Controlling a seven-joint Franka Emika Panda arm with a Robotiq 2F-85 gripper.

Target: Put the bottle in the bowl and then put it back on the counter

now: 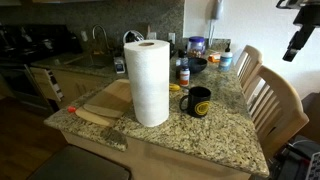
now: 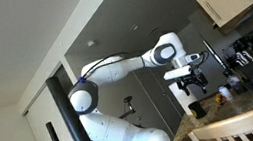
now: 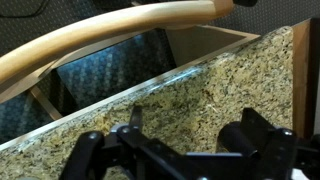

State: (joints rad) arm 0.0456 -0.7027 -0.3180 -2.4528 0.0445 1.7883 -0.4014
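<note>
pincer point(image 1: 291, 52) high, well apart from bottle point(image 1: 184, 73)

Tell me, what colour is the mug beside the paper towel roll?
The mug is black with a yellow mark, clearest in an exterior view.

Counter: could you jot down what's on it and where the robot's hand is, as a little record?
bottle: upright on counter, beside the bowl
bowl: on counter, behind the mug
mug: right of paper towel
paper towel: upright, mid-counter
gripper: high in the air above the counter's edge, open, empty
</note>
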